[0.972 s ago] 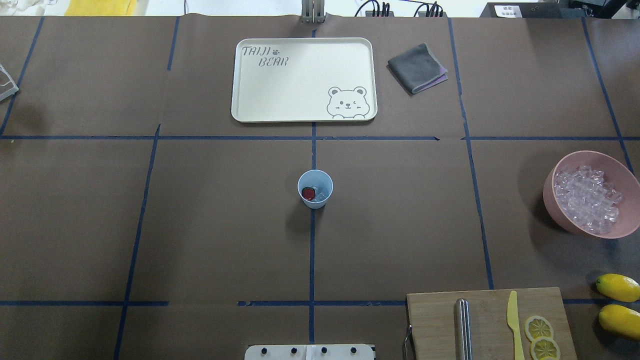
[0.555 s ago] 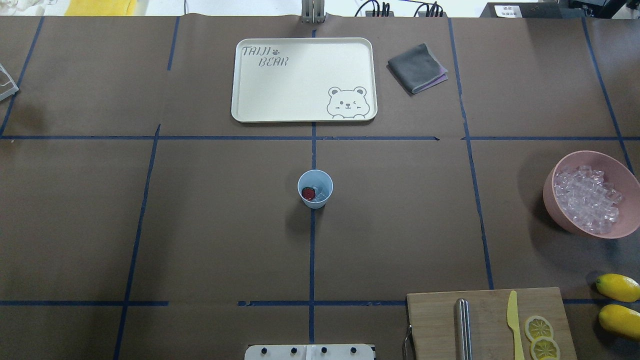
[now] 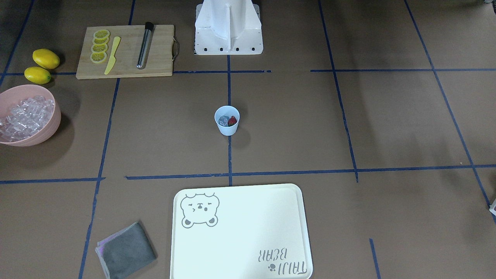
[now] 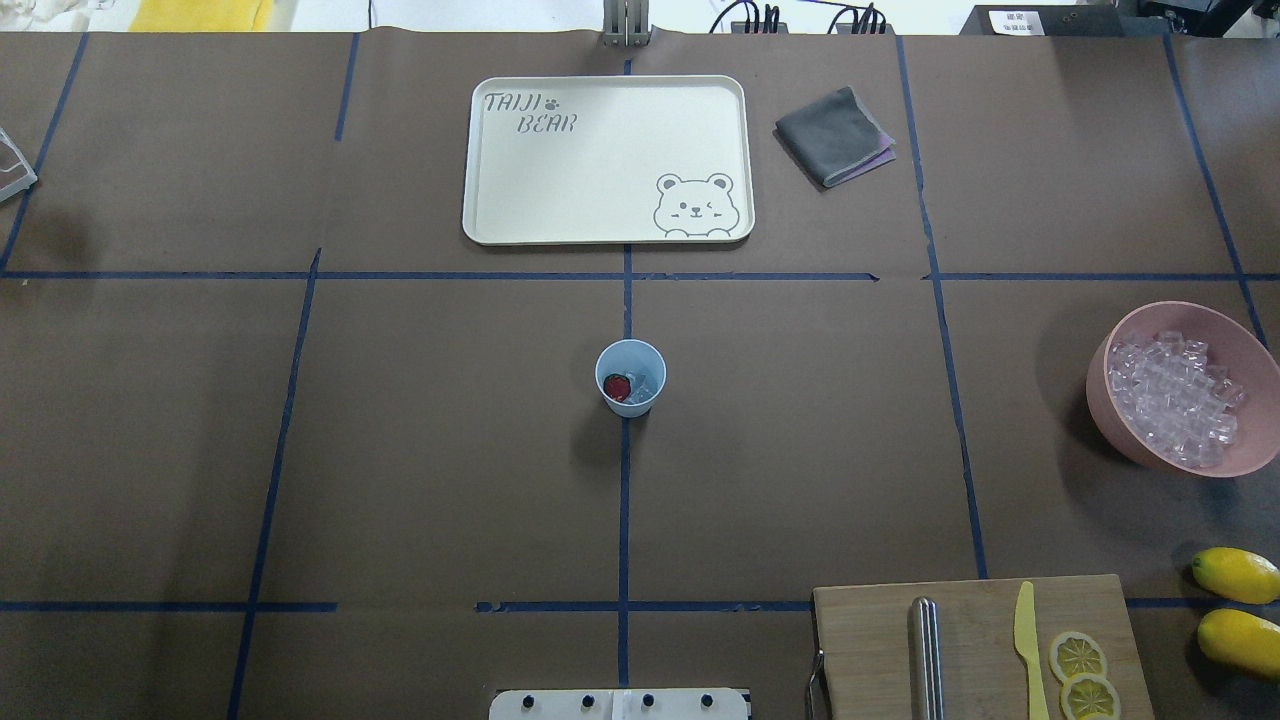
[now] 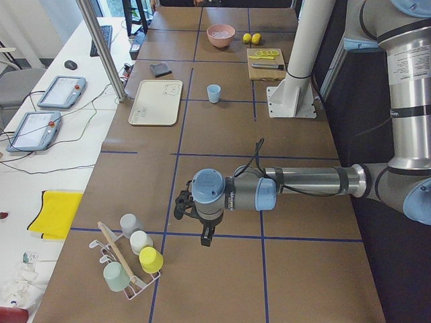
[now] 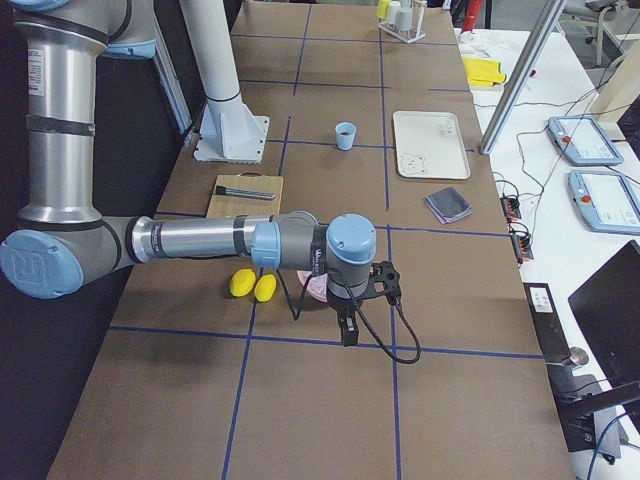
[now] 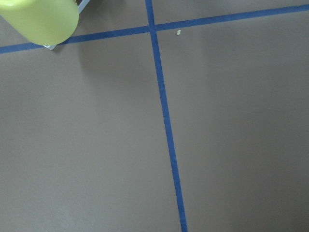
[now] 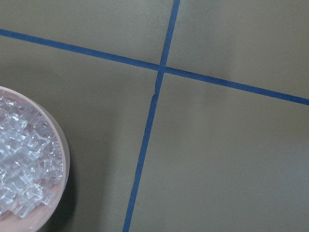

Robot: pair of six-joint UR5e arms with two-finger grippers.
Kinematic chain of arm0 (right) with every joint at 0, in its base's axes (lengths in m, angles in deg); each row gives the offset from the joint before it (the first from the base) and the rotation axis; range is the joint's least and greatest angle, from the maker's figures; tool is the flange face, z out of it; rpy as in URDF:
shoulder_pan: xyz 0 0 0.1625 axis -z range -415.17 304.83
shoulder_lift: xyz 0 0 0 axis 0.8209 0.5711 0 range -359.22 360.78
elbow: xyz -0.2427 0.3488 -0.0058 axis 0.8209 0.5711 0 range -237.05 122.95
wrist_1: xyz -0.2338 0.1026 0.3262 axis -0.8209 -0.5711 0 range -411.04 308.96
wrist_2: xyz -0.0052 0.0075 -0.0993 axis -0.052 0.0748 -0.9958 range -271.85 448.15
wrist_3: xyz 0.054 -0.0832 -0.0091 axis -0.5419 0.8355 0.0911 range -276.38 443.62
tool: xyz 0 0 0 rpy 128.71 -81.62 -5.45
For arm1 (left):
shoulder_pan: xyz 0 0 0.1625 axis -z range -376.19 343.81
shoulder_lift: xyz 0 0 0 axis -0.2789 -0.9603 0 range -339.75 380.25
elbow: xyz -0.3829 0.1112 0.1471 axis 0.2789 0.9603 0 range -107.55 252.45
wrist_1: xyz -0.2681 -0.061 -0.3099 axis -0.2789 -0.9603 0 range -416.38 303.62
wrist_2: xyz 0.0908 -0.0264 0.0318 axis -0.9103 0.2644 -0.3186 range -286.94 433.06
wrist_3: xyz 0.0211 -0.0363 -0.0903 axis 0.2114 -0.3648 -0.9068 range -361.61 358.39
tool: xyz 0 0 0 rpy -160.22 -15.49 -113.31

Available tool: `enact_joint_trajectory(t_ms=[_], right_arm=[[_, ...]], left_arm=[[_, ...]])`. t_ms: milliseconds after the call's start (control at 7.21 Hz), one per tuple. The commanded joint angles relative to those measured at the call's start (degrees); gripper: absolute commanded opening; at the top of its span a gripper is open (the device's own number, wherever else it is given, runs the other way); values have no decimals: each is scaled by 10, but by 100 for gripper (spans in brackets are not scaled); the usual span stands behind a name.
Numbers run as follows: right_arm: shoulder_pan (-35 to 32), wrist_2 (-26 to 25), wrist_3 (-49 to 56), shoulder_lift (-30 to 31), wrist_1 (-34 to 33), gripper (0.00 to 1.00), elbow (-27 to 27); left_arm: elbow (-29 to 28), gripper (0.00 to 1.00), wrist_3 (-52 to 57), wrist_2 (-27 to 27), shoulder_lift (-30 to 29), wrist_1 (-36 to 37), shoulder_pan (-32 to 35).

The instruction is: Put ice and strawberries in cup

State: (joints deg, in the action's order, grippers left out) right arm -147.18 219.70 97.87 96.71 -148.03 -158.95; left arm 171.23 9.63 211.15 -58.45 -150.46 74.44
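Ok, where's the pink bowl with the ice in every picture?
Front-facing: the bowl sits at the left edge.
Overhead: at the right edge.
Exterior left: small, at the table's far end, top middle.
Exterior right: only a pink sliver behind the near arm.
Left wrist: not in it.
Right wrist: bottom-left corner.
Landmark: the two lemons lie beside it in all four fixed views.

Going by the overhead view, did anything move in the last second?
Nothing visibly changed. The cup stands on the same spot with the strawberry and ice inside, and the pink bowl is where it was.
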Motion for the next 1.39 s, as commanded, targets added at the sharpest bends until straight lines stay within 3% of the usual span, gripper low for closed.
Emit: enact_joint_trajectory(t_ms=[0,278,694,972,1249], right_arm=[[2,3,16,3,0,100,0],[3,-3,15,6,3,100,-4],[21,-5,12,-24,4,100,0],[18,0,11,-15,3,100,4],[18,-2,11,-4,-3,100,3]], left_arm=[[-10,100,-2,1,-6,-20,0],[-3,100,1,-1,1,-17,0],[16,100,3,-3,69,-16,7],[17,100,0,2,83,-11,18],[12,100,-9,3,86,42,15]])
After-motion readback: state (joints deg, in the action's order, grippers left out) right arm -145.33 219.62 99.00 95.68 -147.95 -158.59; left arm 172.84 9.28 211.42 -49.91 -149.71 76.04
